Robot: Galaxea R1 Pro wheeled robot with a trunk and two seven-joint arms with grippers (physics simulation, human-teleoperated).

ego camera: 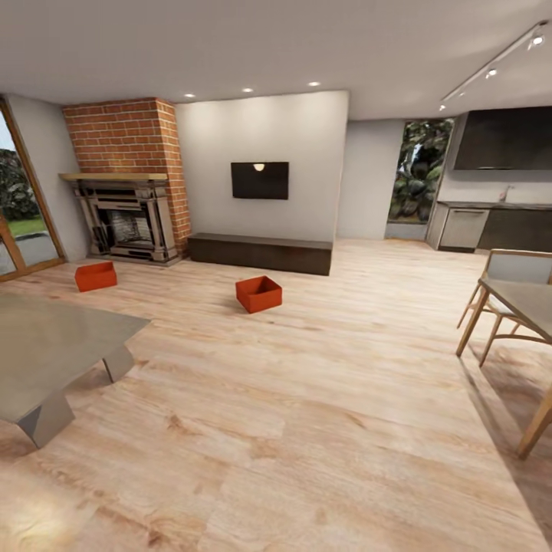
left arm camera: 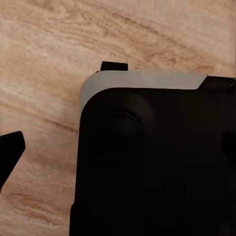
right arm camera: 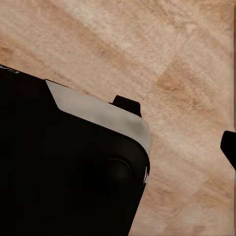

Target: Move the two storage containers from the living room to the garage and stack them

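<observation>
Two orange-red storage containers stand on the living room's light wood planks. One container [ego camera: 258,294] sits mid-room in front of the long dark cabinet [ego camera: 261,253]. The other container [ego camera: 96,276] lies further left, near the brick fireplace [ego camera: 129,222]. In the left wrist view my left gripper [left arm camera: 62,108] hangs over bare planks, its dark fingertips [left arm camera: 114,65] wide apart and holding nothing. My right gripper [right arm camera: 177,125] is likewise open above the planks in the right wrist view. The garage and its floor are out of view.
A grey low table [ego camera: 54,345] stands at the near left. A wooden dining table [ego camera: 529,303] with chairs is at the right, a kitchen counter [ego camera: 491,222] behind it. A black TV [ego camera: 260,180] hangs on the white wall. A black, grey-edged robot part [left arm camera: 157,162] lies under both wrists.
</observation>
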